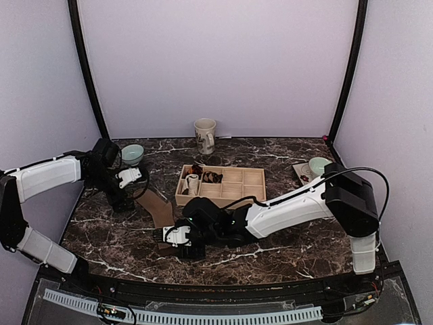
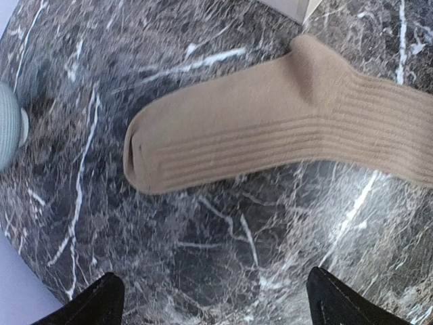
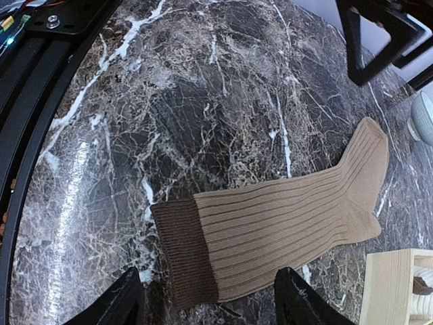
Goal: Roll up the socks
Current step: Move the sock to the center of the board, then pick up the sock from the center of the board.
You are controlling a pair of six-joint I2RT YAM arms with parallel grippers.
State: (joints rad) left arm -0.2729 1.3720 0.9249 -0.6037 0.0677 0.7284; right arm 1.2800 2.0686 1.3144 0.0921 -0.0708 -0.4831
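The tan sock (image 2: pixel 284 128) is showing a ribbed, matt knitted cloth, with a darker brown cuff (image 3: pixel 177 250). The table (image 2: pixel 203 257) is shining lightly like polished dark marble with white veins. The tray (image 3: pixel 387 288) is looking like pale, smooth, matt wood.

A robot-lab test booth: plain pale walls (image 1: pixel 216 61), black frame poles (image 1: pixel 87 68), marble-patterned table (image 1: pixel 284 250).

You get soft, even light from above, and the walls (image 1: pixel 216 68) take a lilac cast. The marble table (image 1: pixel 291 152) looks dim overhead, with a pale sheen in the right wrist view. The tan sock (image 2: pixel 270 128) is sharp, its shadow thin; the left fingertips (image 2: pixel 91 305) blur, and the black rail (image 3: pixel 27 101) bows at the edge.
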